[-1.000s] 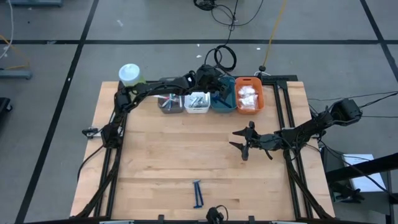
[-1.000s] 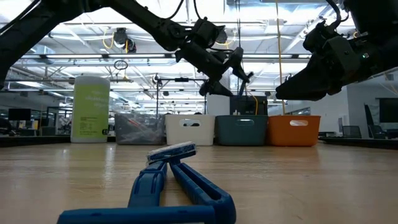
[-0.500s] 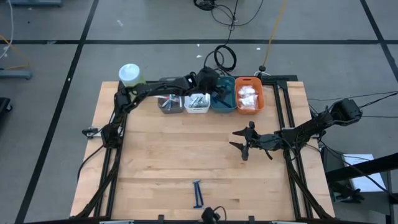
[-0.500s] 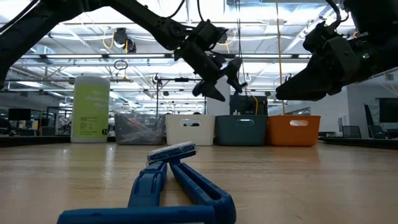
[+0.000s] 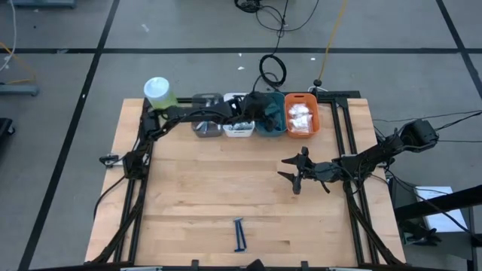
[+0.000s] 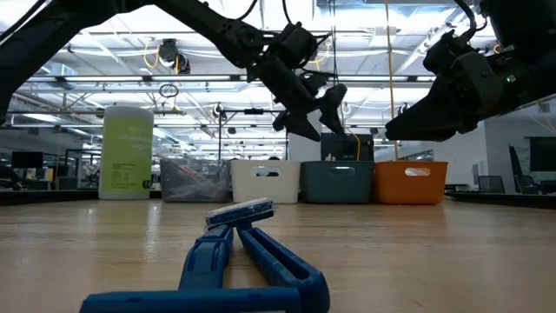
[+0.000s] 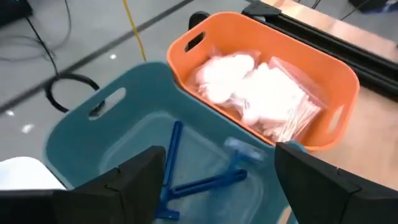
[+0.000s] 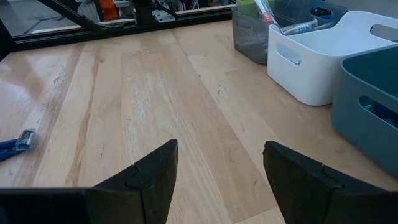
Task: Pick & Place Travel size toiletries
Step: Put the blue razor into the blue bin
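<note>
1. Travel size toiletries are mostly sorted: sticks sit in the grey bin (image 5: 205, 125) and white bin (image 5: 239, 126), two blue razors (image 7: 199, 182) lie in the teal bin (image 7: 74, 140), and white pouches (image 7: 255, 93) fill the orange bin (image 7: 336, 74).
2. The left gripper (image 5: 260, 114) hangs above the teal bin, jaws apart and holding nothing in the wrist view; this looks like the moment just after a drop.
3. Two more blue razors (image 5: 239, 235) lie together at the table's near edge, well apart from the bins, so the next move likely calls for a long reach and a low, narrow pinch.
4. The right gripper (image 5: 295, 172) hovers over bare wood (image 8: 155, 99) right of centre, fingers spread and empty.
</note>
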Available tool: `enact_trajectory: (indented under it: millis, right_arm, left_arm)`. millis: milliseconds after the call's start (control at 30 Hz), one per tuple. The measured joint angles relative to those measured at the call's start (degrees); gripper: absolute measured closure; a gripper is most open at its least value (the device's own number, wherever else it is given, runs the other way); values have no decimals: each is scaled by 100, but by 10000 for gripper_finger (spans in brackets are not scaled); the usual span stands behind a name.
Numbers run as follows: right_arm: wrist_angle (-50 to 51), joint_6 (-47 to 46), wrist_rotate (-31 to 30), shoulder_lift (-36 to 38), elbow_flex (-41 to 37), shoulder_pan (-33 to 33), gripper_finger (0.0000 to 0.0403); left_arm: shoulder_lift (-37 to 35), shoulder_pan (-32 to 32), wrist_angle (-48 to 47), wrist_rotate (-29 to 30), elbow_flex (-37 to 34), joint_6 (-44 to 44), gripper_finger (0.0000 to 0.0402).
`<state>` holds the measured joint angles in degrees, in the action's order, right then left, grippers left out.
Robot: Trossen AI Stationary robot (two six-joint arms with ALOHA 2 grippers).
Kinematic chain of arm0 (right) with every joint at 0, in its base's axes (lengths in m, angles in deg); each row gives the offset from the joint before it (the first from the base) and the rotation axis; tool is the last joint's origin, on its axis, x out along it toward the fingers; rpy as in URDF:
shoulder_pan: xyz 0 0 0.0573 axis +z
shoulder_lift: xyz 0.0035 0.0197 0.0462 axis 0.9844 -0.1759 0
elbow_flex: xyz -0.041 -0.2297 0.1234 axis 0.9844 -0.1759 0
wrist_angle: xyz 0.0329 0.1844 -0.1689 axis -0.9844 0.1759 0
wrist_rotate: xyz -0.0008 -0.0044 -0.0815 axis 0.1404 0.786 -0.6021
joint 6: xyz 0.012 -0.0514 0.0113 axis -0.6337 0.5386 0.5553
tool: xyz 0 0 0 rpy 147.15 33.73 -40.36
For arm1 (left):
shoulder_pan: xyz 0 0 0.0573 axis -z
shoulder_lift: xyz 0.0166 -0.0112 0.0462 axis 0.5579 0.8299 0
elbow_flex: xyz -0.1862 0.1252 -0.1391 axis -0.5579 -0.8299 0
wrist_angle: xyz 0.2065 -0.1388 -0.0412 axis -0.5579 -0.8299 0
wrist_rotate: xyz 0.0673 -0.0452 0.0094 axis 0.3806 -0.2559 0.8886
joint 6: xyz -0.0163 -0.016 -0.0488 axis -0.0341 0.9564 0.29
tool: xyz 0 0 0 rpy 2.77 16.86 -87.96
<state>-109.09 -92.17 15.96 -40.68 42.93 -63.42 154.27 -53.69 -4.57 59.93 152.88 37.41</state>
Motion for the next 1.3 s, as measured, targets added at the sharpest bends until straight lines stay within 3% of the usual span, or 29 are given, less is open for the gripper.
enact_trajectory:
  millis: [167, 267, 533, 800, 900, 1167, 1300]
  right_arm:
    - [-2, -6, 1, 0, 0, 0, 179]
    - [-1, -9, 1, 0, 0, 0, 179]
    - [-1, -9, 2, 0, 0, 0, 179]
    - [19, -11, 2, 0, -2, 0, 179]
    - [-4, -11, 2, 0, -2, 0, 179]
    - [-58, -13, 4, 0, -2, 2, 179]
    - [-98, -13, 4, 0, -2, 2, 179]
  left_arm:
    - [45, 251, 78, 710, 2, -420, 114]
    - [70, 321, 128, 741, -2, -332, 119]
    - [-331, 646, -481, -276, 0, -422, 121]
    - [-1028, 1854, -2639, -513, 4, -772, 121]
    - [-1054, 2463, -3261, -483, 4, -197, 121]
    - [-901, 3787, -4019, 66, -110, 2513, 121]
    - [-860, 4360, -3928, 61, -319, 2612, 121]
